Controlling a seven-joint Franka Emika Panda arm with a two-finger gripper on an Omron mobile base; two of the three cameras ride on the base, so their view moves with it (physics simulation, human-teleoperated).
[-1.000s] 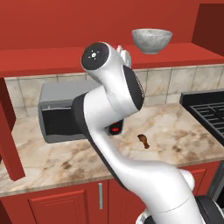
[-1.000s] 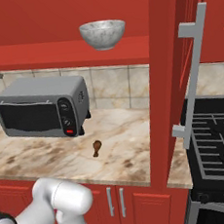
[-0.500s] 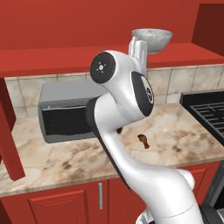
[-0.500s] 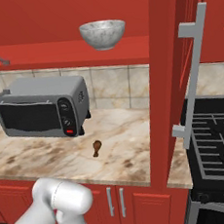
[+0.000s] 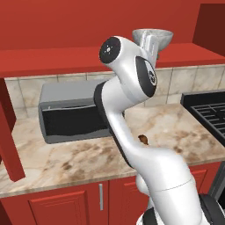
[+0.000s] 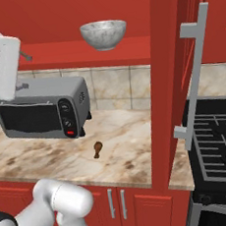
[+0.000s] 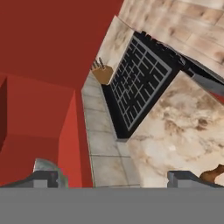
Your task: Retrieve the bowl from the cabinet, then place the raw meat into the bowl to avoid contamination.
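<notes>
The gray mottled bowl [image 6: 104, 34] stands on the open shelf of the red wall cabinet [image 6: 73, 49]. In the left base view my white hand covers part of the bowl [image 5: 162, 37]. My gripper [image 6: 24, 71] hovers at shelf height, well left of the bowl, open and holding nothing. In the hand view the fingertips [image 7: 43, 177] stand wide apart, with a sliver of bowl [image 7: 52, 168] behind the left one. The small brown raw meat [image 6: 97, 148] lies on the marble counter in front of the toaster oven, also seen as meat [image 5: 143, 139] and meat [image 7: 214, 173].
A gray toaster oven [image 6: 43, 110] sits on the counter [image 6: 46, 161] below the shelf. The cabinet's open door [image 6: 170, 54] with its long silver handle [image 6: 194, 72] juts out on the right. A black stove [image 6: 219, 143] lies beyond it. A knife block [image 7: 102, 72] stands by the stove.
My arm has swung the hand up and rightward along the shelf, closer to the bowl. Bowl and meat have not moved.
</notes>
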